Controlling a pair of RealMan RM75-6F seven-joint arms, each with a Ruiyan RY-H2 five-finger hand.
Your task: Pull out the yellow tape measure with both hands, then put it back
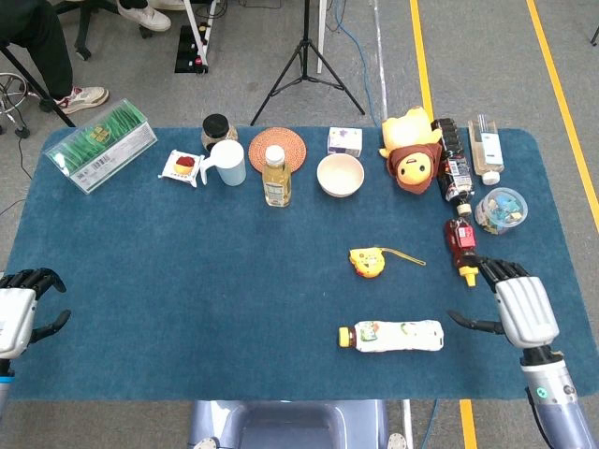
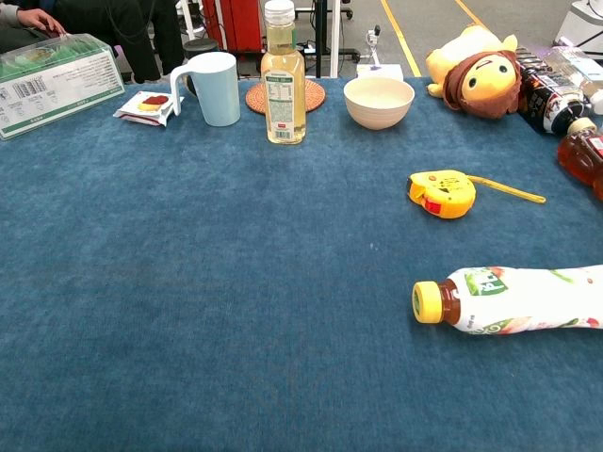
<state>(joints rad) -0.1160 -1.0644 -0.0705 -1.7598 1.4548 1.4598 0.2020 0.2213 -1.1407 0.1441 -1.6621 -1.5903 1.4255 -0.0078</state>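
The yellow tape measure (image 1: 367, 261) (image 2: 443, 192) lies on the blue table cover, right of centre, with a short yellow strap trailing to its right. My right hand (image 1: 518, 307) hovers at the table's right side, to the right of the tape measure and a little nearer than it, holding nothing, fingers apart. My left hand (image 1: 19, 310) sits at the table's left edge, far from the tape measure, fingers spread and empty. Neither hand shows in the chest view.
A white bottle with a yellow cap (image 1: 391, 335) lies on its side in front of the tape measure. A red bottle (image 1: 460, 247) lies just beyond my right hand. Along the far edge stand a mug (image 1: 226, 162), a juice bottle (image 1: 275, 176), a bowl (image 1: 340, 175) and a plush toy (image 1: 413, 147).
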